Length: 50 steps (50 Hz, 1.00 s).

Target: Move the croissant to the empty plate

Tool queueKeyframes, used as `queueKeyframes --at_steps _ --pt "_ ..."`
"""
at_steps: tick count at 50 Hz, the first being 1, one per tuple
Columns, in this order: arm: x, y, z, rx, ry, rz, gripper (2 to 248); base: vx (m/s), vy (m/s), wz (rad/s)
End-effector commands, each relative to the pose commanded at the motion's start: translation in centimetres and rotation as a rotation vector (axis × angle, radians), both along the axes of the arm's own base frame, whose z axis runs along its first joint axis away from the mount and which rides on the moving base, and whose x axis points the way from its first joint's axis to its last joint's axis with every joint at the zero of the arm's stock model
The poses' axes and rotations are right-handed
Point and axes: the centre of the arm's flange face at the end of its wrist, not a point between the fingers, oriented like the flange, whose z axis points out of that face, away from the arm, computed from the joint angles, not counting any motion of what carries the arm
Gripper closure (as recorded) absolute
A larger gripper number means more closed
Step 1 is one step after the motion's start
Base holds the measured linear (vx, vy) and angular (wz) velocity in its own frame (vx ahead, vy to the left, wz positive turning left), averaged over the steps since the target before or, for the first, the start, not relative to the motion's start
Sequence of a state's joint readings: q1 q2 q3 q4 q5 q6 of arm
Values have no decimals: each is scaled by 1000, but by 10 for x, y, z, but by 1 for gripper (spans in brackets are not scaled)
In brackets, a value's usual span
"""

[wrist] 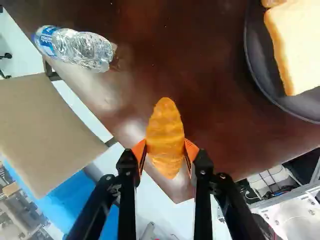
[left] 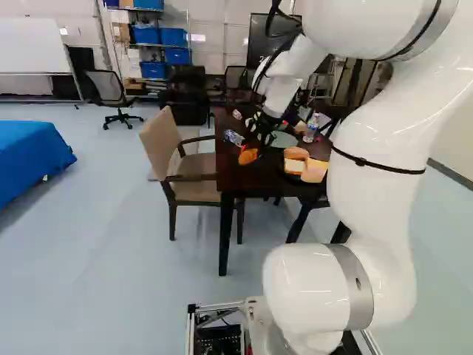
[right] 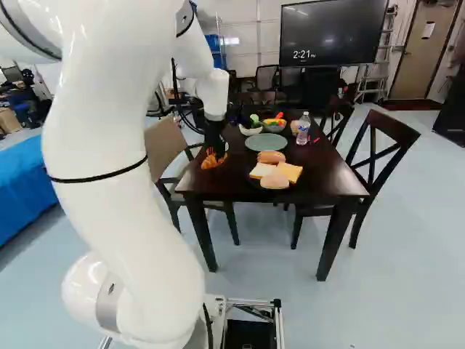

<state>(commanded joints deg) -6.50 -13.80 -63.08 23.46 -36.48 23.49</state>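
Observation:
In the right base view my gripper [right: 216, 138] is over the table's near left part, with the orange croissant [right: 212, 160] at its fingertips. In the wrist view the gripper [wrist: 166, 148] has its orange pads pressed against both sides of the croissant [wrist: 165, 131], which points ahead between them, near a table corner. How high it is above the wood I cannot tell. A bare grey-green plate [right: 266, 142] lies farther in on the table, to the right of the croissant in the right base view; the arm partly covers that plate [left: 283, 140] in the left base view.
A dark plate [wrist: 259, 80] bears bread slices [right: 290, 171] and rolls. A clear bottle [wrist: 80, 49] lies near the table edge; another bottle [right: 303, 129] stands beyond the bare plate. Bowls [right: 274, 126] of food stand behind it. Chairs [left: 164, 140] surround the dark table [right: 330, 174].

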Motion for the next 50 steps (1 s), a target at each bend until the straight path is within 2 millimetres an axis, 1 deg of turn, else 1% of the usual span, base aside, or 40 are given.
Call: queueKeyframes --at_steps 29,50 --pt "8 -27 41 -12 -84 -48 131 0 0 0" --pt "17 -55 69 -23 -144 -94 131 0 0 0"
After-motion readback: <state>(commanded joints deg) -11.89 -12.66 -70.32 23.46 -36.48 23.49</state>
